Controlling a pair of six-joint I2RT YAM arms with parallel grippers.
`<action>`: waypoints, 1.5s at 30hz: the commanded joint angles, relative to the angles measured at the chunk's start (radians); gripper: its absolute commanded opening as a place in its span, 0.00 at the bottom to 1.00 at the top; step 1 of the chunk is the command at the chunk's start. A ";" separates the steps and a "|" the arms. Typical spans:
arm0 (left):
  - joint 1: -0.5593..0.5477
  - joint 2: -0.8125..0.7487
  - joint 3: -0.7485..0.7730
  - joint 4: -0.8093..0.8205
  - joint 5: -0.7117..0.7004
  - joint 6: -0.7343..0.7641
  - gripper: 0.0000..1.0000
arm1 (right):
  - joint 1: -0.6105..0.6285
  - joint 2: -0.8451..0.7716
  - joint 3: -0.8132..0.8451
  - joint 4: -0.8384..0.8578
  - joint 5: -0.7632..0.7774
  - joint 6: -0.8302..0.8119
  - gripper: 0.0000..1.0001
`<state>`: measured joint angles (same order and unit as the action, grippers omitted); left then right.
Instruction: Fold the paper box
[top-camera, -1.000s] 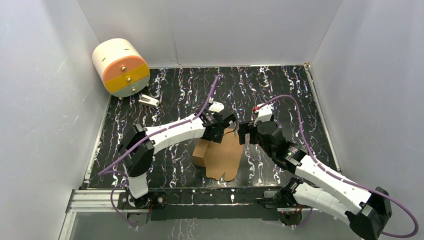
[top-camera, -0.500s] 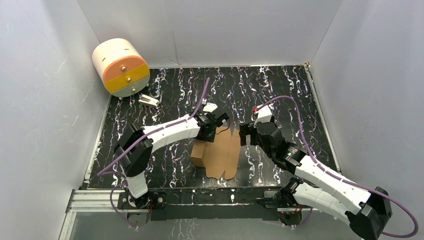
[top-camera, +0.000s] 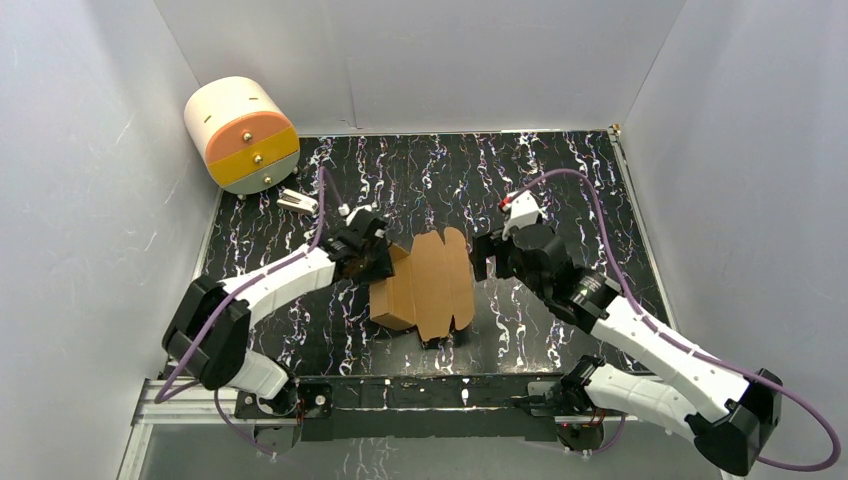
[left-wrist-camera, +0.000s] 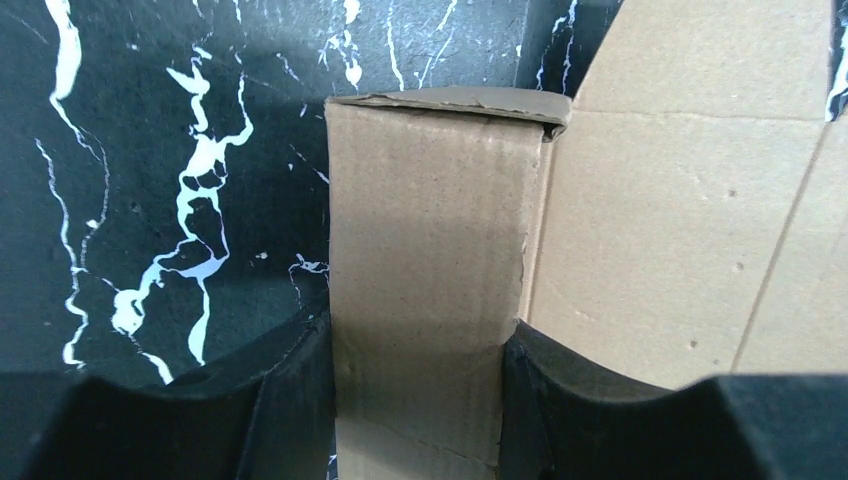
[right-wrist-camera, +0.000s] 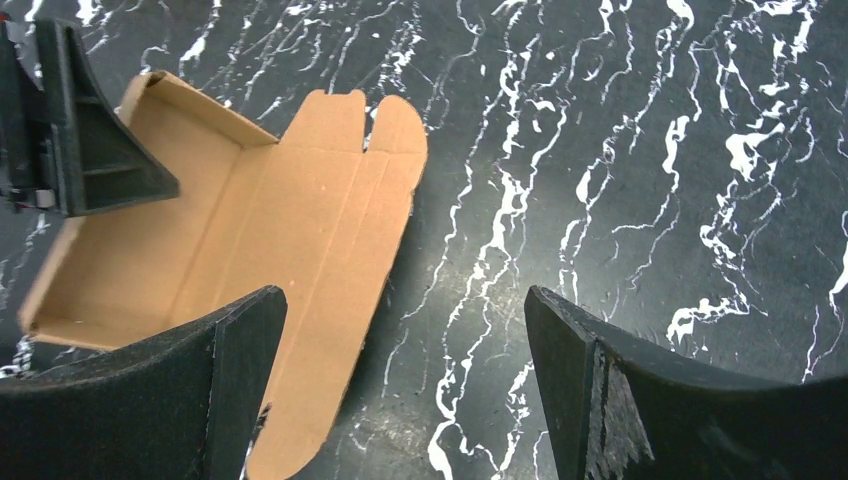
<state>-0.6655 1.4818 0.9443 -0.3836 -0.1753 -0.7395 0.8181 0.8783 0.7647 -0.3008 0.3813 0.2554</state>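
Note:
The paper box is plain brown cardboard, partly folded, lying mid-table with its left wall raised and its flaps spread flat to the right. My left gripper is shut on the box's raised left wall; in the left wrist view that wall fills the gap between both black fingers. My right gripper is open and empty just right of the box. In the right wrist view the box lies at left with its flat flap under my left finger, and the left gripper's finger shows at its far corner.
A cream, orange and yellow cylindrical drawer unit stands at the back left corner. A small white clip-like object lies just in front of it. White walls close the black marbled table on three sides.
My left arm has swung left and taken hold of the box's left wall. The box has shifted up and left and its left side now stands raised. My right gripper moved slightly up.

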 joint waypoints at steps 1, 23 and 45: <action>0.063 -0.099 -0.135 0.220 0.154 -0.124 0.35 | -0.004 0.075 0.162 -0.087 -0.079 -0.003 0.98; 0.156 -0.137 -0.534 0.787 0.276 -0.428 0.47 | -0.002 0.474 0.622 -0.307 -0.369 -0.106 0.95; 0.158 -0.481 -0.482 0.275 0.050 -0.256 0.72 | 0.086 0.674 0.768 -0.383 -0.372 -0.129 0.88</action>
<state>-0.5121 1.0714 0.4137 0.0467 -0.0620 -1.0576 0.8577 1.5311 1.4498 -0.6605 0.0174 0.1490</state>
